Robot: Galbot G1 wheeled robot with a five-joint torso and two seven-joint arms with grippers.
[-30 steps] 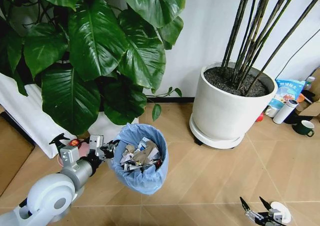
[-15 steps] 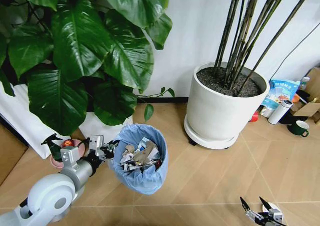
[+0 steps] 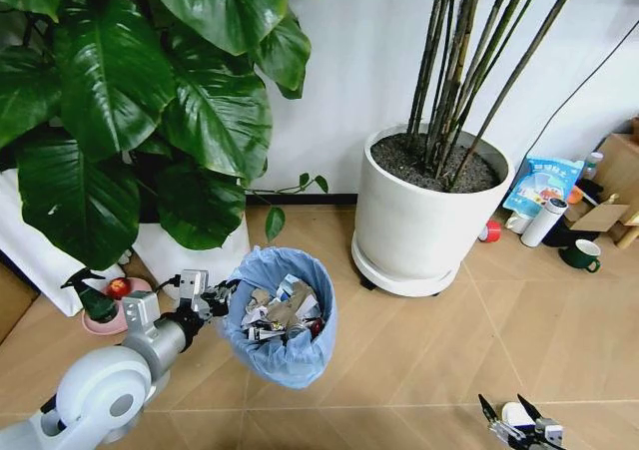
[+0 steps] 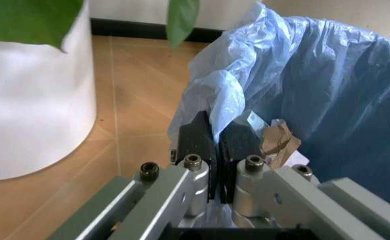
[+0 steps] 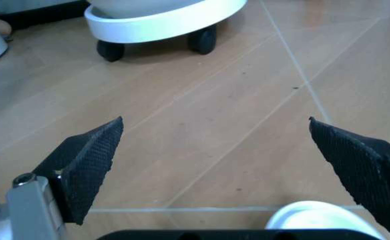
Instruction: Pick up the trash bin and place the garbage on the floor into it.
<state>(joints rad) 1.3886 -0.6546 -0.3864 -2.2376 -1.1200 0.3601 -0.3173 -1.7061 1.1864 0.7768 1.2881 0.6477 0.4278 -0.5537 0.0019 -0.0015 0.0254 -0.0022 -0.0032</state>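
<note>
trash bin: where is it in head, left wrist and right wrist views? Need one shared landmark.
Head view: the trash bin sits lower centre, its rim pinched by the left gripper.
Left wrist view: the bin's blue liner rises just beyond the shut fingers.
Right wrist view: not in it.
Shared landmark: the tiled floor.

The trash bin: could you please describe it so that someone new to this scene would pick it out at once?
Start at the big-leaved plant on the robot's left and drop to the floor in front of it. There the left claw is pinched shut on the rim of the trash bin. Unlike the tall white pot nearby, it is small, lined with a crinkled light-blue bag and full of scraps.
</note>
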